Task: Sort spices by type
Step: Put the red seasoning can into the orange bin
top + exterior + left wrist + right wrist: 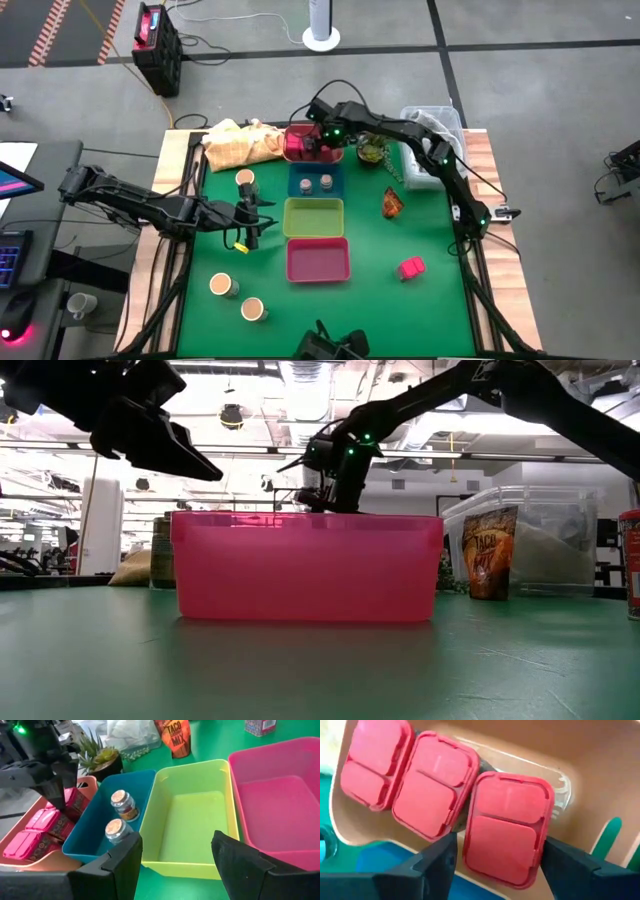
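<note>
Fingers of the right gripper (495, 852) sit spread around a pink-red plastic cube (506, 834) in the salmon tray (580, 790), its base hidden. The left gripper (175, 855) waits open beside the yellow-green tray (192, 815).

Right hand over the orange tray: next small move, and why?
Probably lift straight up and clear. The right hand is over the orange tray, its fingers open either side of the third pink-red cube, which appears to sit in the tray beside two others. One more pink-red cube lies on the mat, likely next.
</note>
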